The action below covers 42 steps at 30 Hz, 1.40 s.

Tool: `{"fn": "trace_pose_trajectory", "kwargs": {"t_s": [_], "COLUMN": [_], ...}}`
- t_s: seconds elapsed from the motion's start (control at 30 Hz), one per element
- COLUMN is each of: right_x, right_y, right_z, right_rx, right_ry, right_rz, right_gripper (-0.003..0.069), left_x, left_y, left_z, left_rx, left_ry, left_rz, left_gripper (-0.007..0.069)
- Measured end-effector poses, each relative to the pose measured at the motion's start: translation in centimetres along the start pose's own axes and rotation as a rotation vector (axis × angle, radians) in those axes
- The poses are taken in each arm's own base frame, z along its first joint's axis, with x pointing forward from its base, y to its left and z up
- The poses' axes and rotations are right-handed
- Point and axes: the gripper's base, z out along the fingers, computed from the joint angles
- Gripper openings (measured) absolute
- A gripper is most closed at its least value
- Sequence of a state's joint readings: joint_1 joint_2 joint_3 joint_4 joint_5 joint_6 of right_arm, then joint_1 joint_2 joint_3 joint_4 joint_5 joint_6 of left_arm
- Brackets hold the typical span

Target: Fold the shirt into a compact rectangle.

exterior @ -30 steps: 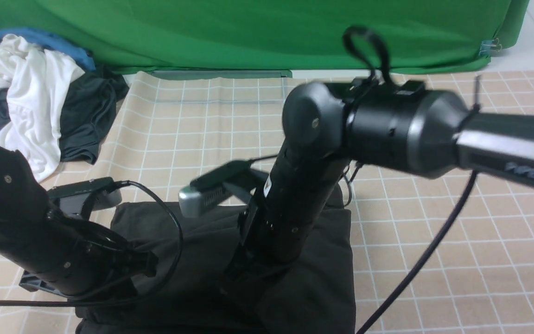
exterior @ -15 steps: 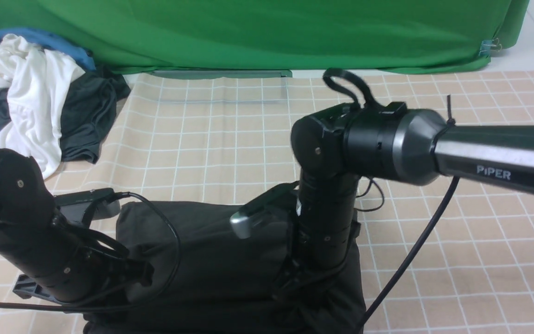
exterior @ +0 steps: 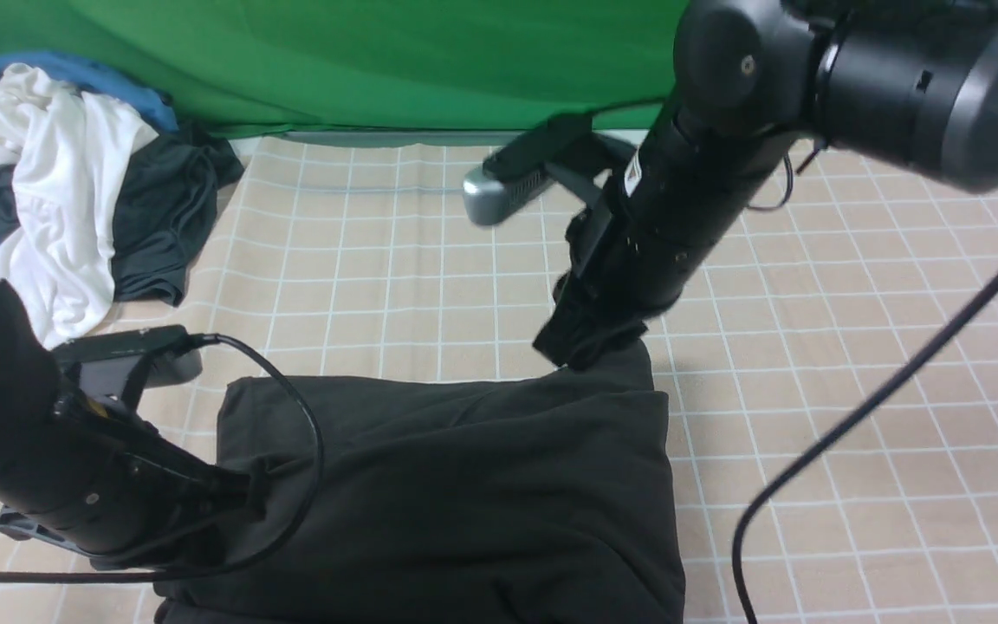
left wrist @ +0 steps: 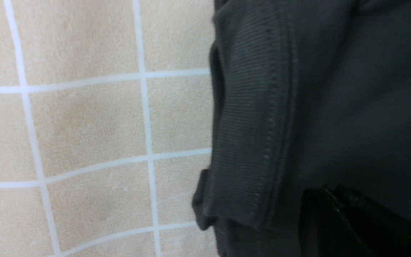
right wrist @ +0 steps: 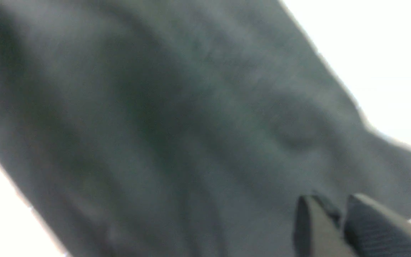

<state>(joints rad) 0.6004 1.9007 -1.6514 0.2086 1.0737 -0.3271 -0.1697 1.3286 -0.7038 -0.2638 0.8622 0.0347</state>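
Shirt: the black shirt (exterior: 456, 485) lies folded into a rough rectangle on the near middle of the worktop (exterior: 854, 416); its far right corner lies flat, jutting toward the far edge of the worktop.
Shirt detail: in the left wrist view a ribbed, stitched band (left wrist: 248, 142) forms the garment's edge against the checked cover.
Left hand: the left hand (exterior: 243, 494) is low at the shirt's near left edge, its dark tip (left wrist: 348, 221) lying on the black cloth; the jaws are closed, and the views do not show whether any cloth is caught between them.
Right hand: the right hand (exterior: 586, 342) hangs over the shirt's far right corner; whether it is touching it cannot be told. In the right wrist view two fingertips (right wrist: 309, 221) stand close together over blurred dark cloth; they are slightly parted, not pinching fabric.
Right arm: the black right arm (exterior: 811, 78) reaches in from the upper right, with its wrist camera (exterior: 516, 178) over the far middle of the worktop.
Worktop cover: beige cloth with a white grid.
Clothes heap: a white garment (exterior: 48, 191), a blue garment (exterior: 92, 78) and a small dark garment (exterior: 165, 217) lie bundled at the far left, well apart from the shirt.
Backdrop: a green cloth (exterior: 378, 61) hangs along the far edge.
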Motion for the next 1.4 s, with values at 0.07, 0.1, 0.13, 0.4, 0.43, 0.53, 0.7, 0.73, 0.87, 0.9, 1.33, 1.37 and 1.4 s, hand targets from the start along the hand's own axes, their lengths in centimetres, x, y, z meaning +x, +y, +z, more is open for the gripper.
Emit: {"fn": "trace_pose_trajectory", "kwargs": {"t_s": [0.07,0.1,0.13,0.4,0.43,0.53,0.7,0.73,0.87,0.9,1.33,1.37,1.4], "right_x": [-0.6,-0.9,-0.9,-0.2,-0.2,0.0,0.3,0.3,0.4,0.3,-2.5,-2.6,-2.6], "right_y": [-0.4,-0.6,-0.8,-1.8,-1.8,-1.9,-2.1,-2.1,-2.2,-2.3,-2.7,-2.9,-3.0], "right_z": [0.5,1.5,2.1,6.7,6.9,7.2,8.3,8.5,8.8,8.7,4.4,4.8,5.1], "right_rx": [0.002,-0.005,-0.012,-0.035,-0.035,-0.038,-0.052,-0.054,-0.055,-0.051,0.062,0.067,0.071], "right_ry": [-0.001,0.020,0.039,0.188,0.196,0.213,0.246,0.250,0.262,0.261,0.101,0.097,0.095], "right_rz": [-0.034,-0.068,-0.086,-0.200,-0.210,-0.238,-0.285,-0.294,-0.328,-0.331,-0.346,-0.339,-0.331], "right_gripper": [0.0286,0.0359,0.0396,0.0516,0.0517,0.0518,0.0393,0.0335,0.0073,0.0061,0.0048,0.0048,0.0048], "left_x": [0.1,0.2,0.3,0.6,0.6,0.6,0.6,0.6,0.6,0.6,0.6,0.6,0.6], "left_y": [-0.1,-0.2,-0.2,-0.3,-0.3,-0.3,-0.3,-0.3,-0.3,-0.3,-0.3,-0.3,-0.3], "left_z": [-0.4,-0.8,-1.1,-1.7,-1.7,-1.7,-1.7,-1.7,-1.7,-1.7,-1.7,-1.7,-1.7], "left_rx": [0.005,0.009,0.010,0.015,0.015,0.015,0.015,0.015,0.015,0.015,0.014,0.014,0.014], "left_ry": [-0.019,-0.036,-0.045,-0.059,-0.060,-0.060,-0.060,-0.061,-0.061,-0.061,-0.059,-0.058,-0.058], "left_rz": [0.002,0.005,0.007,0.013,0.013,0.013,0.016,0.015,0.015,0.015,0.025,0.027,0.027], "left_gripper": [0.0018,0.0018,0.0018,0.0018,0.0018,0.0018,0.0018,0.0018,0.0018,0.0018,0.0018,0.0018,0.0018]}}
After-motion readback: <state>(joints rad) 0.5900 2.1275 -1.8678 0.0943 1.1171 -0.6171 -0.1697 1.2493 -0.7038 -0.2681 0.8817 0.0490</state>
